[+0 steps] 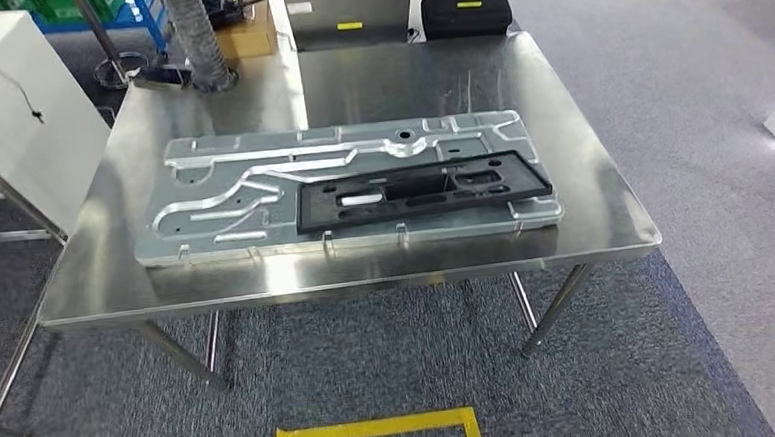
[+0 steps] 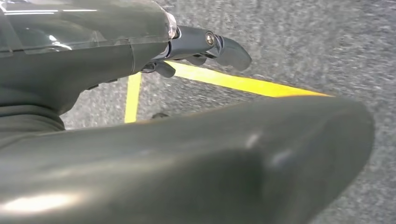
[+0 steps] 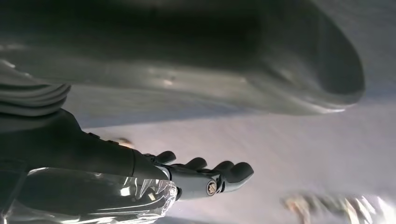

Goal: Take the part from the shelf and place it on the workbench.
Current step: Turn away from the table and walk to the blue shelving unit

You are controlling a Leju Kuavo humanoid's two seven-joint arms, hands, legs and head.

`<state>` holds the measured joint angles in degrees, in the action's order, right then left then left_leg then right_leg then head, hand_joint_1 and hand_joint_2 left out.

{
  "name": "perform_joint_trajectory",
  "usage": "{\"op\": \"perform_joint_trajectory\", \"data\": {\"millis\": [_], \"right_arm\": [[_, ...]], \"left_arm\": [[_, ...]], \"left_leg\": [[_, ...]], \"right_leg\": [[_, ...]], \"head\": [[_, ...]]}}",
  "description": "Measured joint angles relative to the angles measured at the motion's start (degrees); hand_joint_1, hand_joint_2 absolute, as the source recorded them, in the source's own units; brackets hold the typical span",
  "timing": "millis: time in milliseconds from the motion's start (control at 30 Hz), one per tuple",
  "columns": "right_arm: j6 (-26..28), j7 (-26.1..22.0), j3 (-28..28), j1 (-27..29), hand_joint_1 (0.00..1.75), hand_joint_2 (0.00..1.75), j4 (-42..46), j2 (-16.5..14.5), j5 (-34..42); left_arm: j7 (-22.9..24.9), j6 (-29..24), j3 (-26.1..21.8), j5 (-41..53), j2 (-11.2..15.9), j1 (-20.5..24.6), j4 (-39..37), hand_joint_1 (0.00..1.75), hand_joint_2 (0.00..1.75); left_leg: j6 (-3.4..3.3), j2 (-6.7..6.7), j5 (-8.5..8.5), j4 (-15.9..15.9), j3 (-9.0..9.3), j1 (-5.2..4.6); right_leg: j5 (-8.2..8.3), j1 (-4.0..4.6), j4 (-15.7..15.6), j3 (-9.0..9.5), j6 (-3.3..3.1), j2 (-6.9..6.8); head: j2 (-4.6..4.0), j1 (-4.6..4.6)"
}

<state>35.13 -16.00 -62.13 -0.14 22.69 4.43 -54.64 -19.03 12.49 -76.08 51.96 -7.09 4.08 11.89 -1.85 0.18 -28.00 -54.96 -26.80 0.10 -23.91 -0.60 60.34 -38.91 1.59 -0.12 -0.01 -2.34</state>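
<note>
**Part lies on the workbench, both hands hanging free**

Grey carpet with a yellow taped floor square [image 1: 377,431] surrounds a shiny stainless-steel workbench [image 1: 604,222] in what looks like a workshop. On the bench rests a long silver machined-aluminium fixture plate [image 1: 222,192], and everything else is placed against it. The task's thing, a flat black rectangular plastic frame part with cut-out windows [image 1: 422,189], lies on the plate's right half, toward the near edge. Its long axis runs along the plate's length, left to right across the bench, its right end tipped slightly away from the robot.

Judging by this, the placing looks done; no shelf is visible, and what may remain is only to step clear.

The left hand [image 2: 196,49] hangs over the carpet near the yellow tape, holding nothing, fingers loosely extended. The right hand [image 3: 205,175] also holds nothing, its fingers stretched out side by side with gaps; that view is blurred, so the spread is hard to judge finely.
</note>
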Motion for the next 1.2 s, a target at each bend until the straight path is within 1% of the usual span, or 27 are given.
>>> {"op": "perform_joint_trajectory", "data": {"millis": [67, 100, 133, 167, 233, 300, 333, 367, 433, 467, 500, 567, 600, 633, 667, 700, 767, 833, 867, 933, 967, 1000, 1033, 1100, 1133, 1167, 1200], "right_arm": [[-1.6, 2.7, 0.0, -0.1, 0.00, 0.00, -2.1, -0.8, -1.3], [-2.7, 3.7, 0.0, -0.1, 0.00, 0.00, -3.0, -1.2, -1.6], [-3.8, 4.6, 0.0, -0.1, 0.00, 0.00, -3.7, -1.7, -1.7], [-5.0, 5.5, 0.0, -0.2, 0.00, 0.00, -4.4, -2.1, -1.7], [-8.5, 8.0, -0.1, -0.4, 0.00, 0.00, -5.5, -2.8, -2.0], [-14.0, 12.0, -0.1, -0.9, 0.00, 0.00, -6.5, -3.5, -2.7], [-16.8, 14.1, -0.1, -1.2, 0.00, 0.00, -6.9, -3.8, -3.0], [-19.6, 16.3, -0.1, -1.3, 0.00, 0.00, -7.4, -4.2, -3.4], [-24.2, 20.1, 0.0, -1.6, 0.00, 0.00, -8.3, -4.9, -3.9], [-26.4, 21.7, 0.0, -1.8, 0.00, 0.00, -8.7, -5.3, -4.0], [-28.2, 22.7, 0.0, -1.9, 0.00, 0.00, -9.0, -5.6, -4.1], [-31.1, 23.8, 0.0, -2.2, 0.00, 0.00, -9.5, -6.2, -4.3], [-32.1, 24.0, 0.0, -2.4, 0.00, 0.00, -9.7, -6.5, -4.5], [-32.9, 23.9, 0.0, -2.5, 0.00, 0.00, -9.8, -6.7, -4.7], [-33.8, 23.7, 0.0, -2.6, 0.00, 0.00, -10.0, -6.9, -5.0], [-34.6, 23.3, 0.0, -2.8, 0.00, 0.00, -10.1, -7.1, -5.3], [-36.0, 22.6, 0.1, -3.1, 0.00, 0.00, -10.3, -7.6, -5.6], [-36.9, 21.9, 0.4, -3.3, 0.00, 0.00, -10.5, -8.0, -5.9], [-37.2, 21.6, 0.5, -3.4, 0.00, 0.00, -10.5, -8.2, -6.0], [-37.6, 21.2, 0.6, -3.5, 0.00, 0.00, -10.6, -8.2, -6.0], [-37.9, 21.1, 0.6, -3.5, 0.00, 0.00, -10.7, -8.2, -6.0], [-38.1, 20.9, 0.7, -3.5, 0.00, 0.00, -10.7, -8.2, -6.0], [-38.3, 20.9, 0.7, -3.4, 0.00, 0.00, -10.8, -8.2, -6.0], [-38.4, 20.7, 0.7, -3.5, 0.00, 0.00, -10.8, -8.2, -6.0], [-38.4, 20.7, 0.8, -3.5, 0.00, 0.00, -10.9, -8.2, -6.0], [-38.4, 20.6, 0.8, -3.5, 0.00, 0.00, -10.9, -8.1, -6.0], [-38.4, 20.5, 0.8, -3.5, 0.00, 0.00, -10.9, -8.1, -6.0]], "left_arm": [[0.4, 0.0, 0.5, 1.0, -0.2, 0.0, 0.0, 0.00, 0.00], [0.6, 0.0, 0.9, 1.5, -0.4, 0.0, 0.0, 0.00, 0.00], [0.8, 0.0, 1.2, 1.9, -0.5, 0.0, 0.0, 0.00, 0.00], [1.0, 0.0, 1.5, 2.3, -0.7, 0.0, 0.0, 0.00, 0.00], [1.2, 0.1, 2.2, 3.1, -1.0, 0.1, 0.0, 0.00, 0.00], [1.3, 0.4, 3.0, 3.9, -1.1, 0.2, 0.0, 0.00, 0.00], [1.3, 0.6, 3.3, 4.2, -1.1, 0.3, 0.0, 0.00, 0.00], [1.3, 0.8, 3.6, 4.5, -1.2, 0.4, 0.0, 0.00, 0.00], [1.3, 1.1, 4.1, 4.8, -1.1, 0.3, 0.0, 0.00, 0.00], [1.3, 1.2, 4.2, 4.8, -1.1, 0.2, 0.0, 0.00, 0.00], [1.4, 1.3, 4.3, 4.7, -1.1, 0.2, 0.0, 0.00, 0.00], [1.3, 1.5, 4.4, 4.2, -1.0, 0.2, 0.0, 0.00, 0.00], [1.3, 1.5, 4.4, 3.9, -1.0, 0.2, 0.0, 0.00, 0.00], [1.3, 1.6, 4.4, 3.7, -1.0, 0.2, 0.0, 0.00, 0.00], [1.4, 1.5, 4.4, 3.5, -0.9, 0.2, 0.0, 0.00, 0.00], [1.4, 1.5, 4.4, 3.3, -0.8, 0.2, 0.0, 0.00, 0.00], [1.5, 1.4, 4.3, 3.3, -0.7, 0.3, 0.0, 0.00, 0.00], [1.6, 1.4, 4.4, 3.4, -0.6, 0.6, 0.0, 0.00, 0.00], [1.6, 1.4, 4.4, 3.4, -0.5, 0.6, 0.0, 0.00, 0.00], [1.6, 1.4, 4.4, 3.5, -0.6, 0.6, -0.1, 0.00, 0.00], [1.6, 1.4, 4.4, 3.5, -0.6, 0.6, -0.1, 0.00, 0.00], [1.5, 1.4, 4.4, 3.7, -0.6, 0.6, -0.1, 0.00, 0.00], [1.4, 1.4, 4.4, 3.8, -0.6, 0.6, -0.1, 0.00, 0.00], [1.1, 1.5, 4.4, 4.0, -0.6, 0.6, -0.1, 0.00, 0.00], [1.1, 1.6, 4.4, 4.1, -0.6, 0.6, -0.1, 0.00, 0.00], [1.0, 1.7, 4.4, 4.3, -0.6, 0.6, -0.1, 0.00, 0.00], [1.0, 1.8, 4.5, 4.4, -0.6, 0.6, -0.1, 0.00, 0.00]], "left_leg": [[-0.19, 0.20, 1.40, -0.1, -1.80, -0.03], [-0.08, 0.27, 2.07, -0.2, -2.74, -0.02], [0.06, 0.33, 2.71, -0.3, -3.68, 0.00], [0.25, 0.36, 3.30, -0.6, -4.65, 0.06], [0.80, 0.39, 4.23, -1.5, -6.58, 0.20], [1.52, 0.39, 4.88, -2.5, -7.95, 0.20], [1.92, 0.41, 5.21, -2.9, -8.25, 0.19], [2.34, 0.42, 5.62, -2.9, -8.38, 0.19], [3.11, 0.38, 5.93, -3.0, -8.70, 0.38], [3.42, 0.33, 4.73, -3.8, -9.18, 0.47], [3.66, 0.29, 2.43, -5.6, -9.89, 0.58], [3.99, 0.26, -3.78, -12.1, -11.62, 0.66], [4.08, 0.26, -5.79, -15.6, -12.18, 0.67], [4.07, 0.26, -6.43, -18.2, -12.18, 0.66], [3.94, 0.25, -5.68, -19.2, -11.32, 0.62], [3.64, 0.24, -4.09, -18.0, -9.43, 0.55], [2.59, 0.22, -2.09, -10.3, -2.98, 0.19], [1.69, 0.24, -2.93, -2.3, 2.44, -0.27], [1.36, 0.25, -3.42, -0.3, 3.55, -0.46], [0.72, 0.36, -2.57, 0.5, 3.09, -0.54], [0.29, 0.48, -1.83, 0.6, 2.55, -0.43], [-0.09, 0.59, -0.95, 0.8, 1.83, -0.30], [-0.36, 0.69, -0.04, 0.9, 0.93, -0.16], [-0.48, 0.71, 1.52, 0.8, -1.17, -0.15], [-0.37, 0.75, 2.26, 0.5, -2.30, -0.12], [-0.21, 0.79, 2.95, 0.2, -3.49, -0.07], [0.00, 0.82, 3.56, -0.2, -4.70, 0.02]], "right_leg": [[-6.52, -0.19, 7.2, -1.56, 0.44, 0.07], [-8.37, -0.29, 10.8, -1.92, 0.65, 0.07], [-8.71, -0.41, 13.1, -1.61, 0.83, 0.06], [-7.74, -0.57, 13.4, -0.38, 0.95, 0.06], [-5.21, -0.92, 7.9, 5.13, 1.11, 0.07], [-5.88, -0.80, -0.3, 11.06, 0.81, 0.22], [-6.74, -0.63, -2.7, 12.55, 0.45, 0.33], [-7.15, -0.38, -3.6, 12.91, -0.04, 0.39], [-6.30, -0.30, -3.6, 12.09, -1.14, 0.23], [-5.64, -0.30, -3.6, 11.48, -1.70, 0.08], [-4.91, -0.31, -3.7, 10.73, -2.18, -0.06], [-3.49, -0.10, -3.7, 8.92, -2.74, -0.18], [-2.77, 0.07, -3.6, 7.94, -2.85, -0.19], [-2.05, 0.26, -3.5, 6.92, -2.91, -0.20], [-1.33, 0.47, -3.3, 5.88, -2.93, -0.20], [-0.64, 0.69, -3.2, 4.90, -2.92, -0.19], [0.65, 1.06, -3.1, 3.42, -2.78, -0.17], [1.85, 1.20, -3.0, 2.80, -2.37, -0.27], [2.45, 1.17, -3.1, 2.71, -2.07, -0.36], [3.37, 0.93, -3.4, 2.60, -1.44, -0.42], [2.60, 0.84, -3.0, 2.26, -1.10, -0.31], [0.57, 0.76, -1.5, 1.71, -0.77, -0.18], [-2.45, 0.62, 1.0, 0.93, -0.45, -0.06], [-8.42, 0.33, 8.6, -0.70, 0.13, 0.00], [-9.46, 0.18, 11.8, -0.96, 0.41, 0.00], [-9.05, 0.02, 13.6, -0.50, 0.64, 0.00], [-7.59, -0.14, 13.4, 0.91, 0.84, -0.01]], "head": [[0.00, 0.01], [0.00, 0.01], [0.00, 0.01], [0.00, 0.01], [0.00, 0.00], [0.00, -0.01], [0.00, -0.02], [0.01, -0.02], [0.00, -0.02], [0.00, -0.02], [0.00, -0.02], [0.00, -0.02], [0.00, -0.02], [0.00, -0.02], [0.00, -0.02], [0.00, -0.02], [0.00, -0.02], [0.00, -0.02], [0.00, -0.02], [0.01, 0.00], [0.01, 0.00], [0.01, 0.01], [0.01, 0.01], [0.01, 0.01], [0.00, 0.01], [0.00, 0.01], [0.00, 0.01]]}}
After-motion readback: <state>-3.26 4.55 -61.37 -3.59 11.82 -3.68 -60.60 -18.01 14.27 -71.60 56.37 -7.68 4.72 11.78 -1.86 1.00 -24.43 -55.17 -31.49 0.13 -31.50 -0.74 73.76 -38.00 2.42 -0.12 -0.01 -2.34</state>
